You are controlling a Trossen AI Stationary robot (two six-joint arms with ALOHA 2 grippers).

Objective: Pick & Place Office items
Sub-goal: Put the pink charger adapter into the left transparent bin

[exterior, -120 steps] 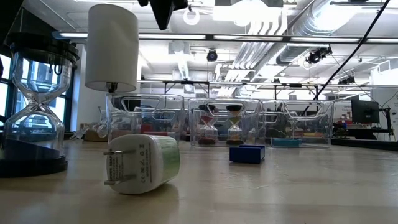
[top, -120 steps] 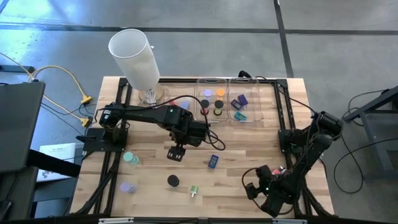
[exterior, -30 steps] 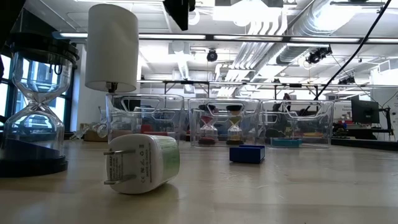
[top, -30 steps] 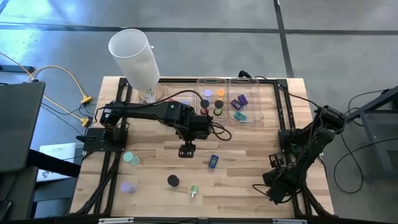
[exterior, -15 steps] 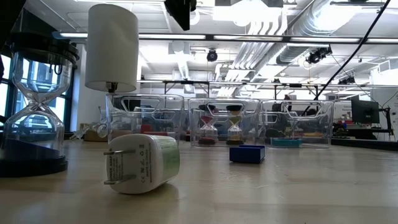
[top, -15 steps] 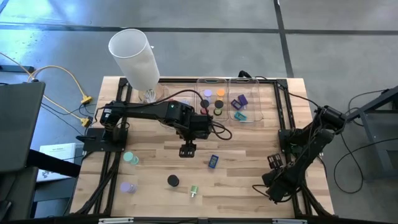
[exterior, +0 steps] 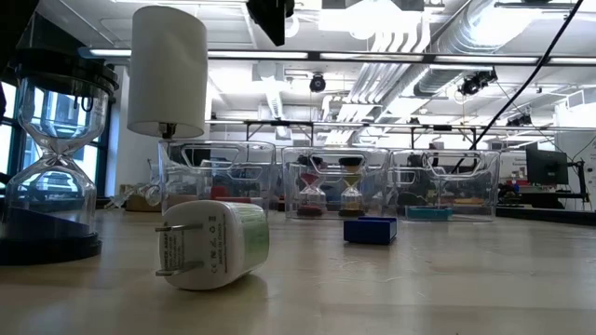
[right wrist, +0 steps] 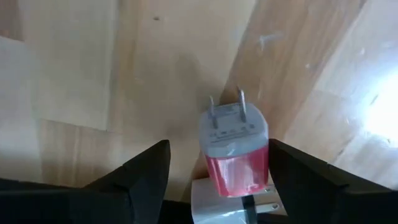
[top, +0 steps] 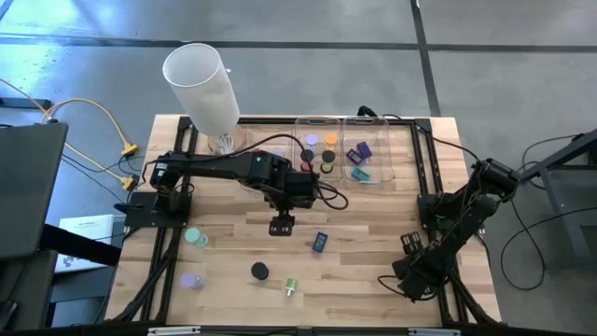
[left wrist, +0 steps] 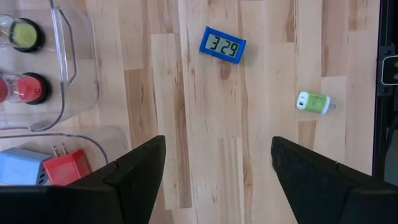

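The left gripper (top: 281,225) is seen hanging above mid-table with its fingers (left wrist: 134,168) spread wide and nothing between them. Below and ahead of it in the left wrist view, a blue clock (left wrist: 222,45) is lying flat on the wood, and farther off a green charger (left wrist: 313,102) is resting on its side. Beside the fingers, a clear tray (left wrist: 59,93) with two small hourglasses (left wrist: 17,62) is in view, and a second tray with a red plug (left wrist: 65,169). The step in hand is judged to be the right gripper's grasp of the pink plug. A closing of its fingers on the plug is called for. The right gripper (top: 410,275) is at the table's near right edge; a pink plug (right wrist: 235,149) is upright between its open fingers.
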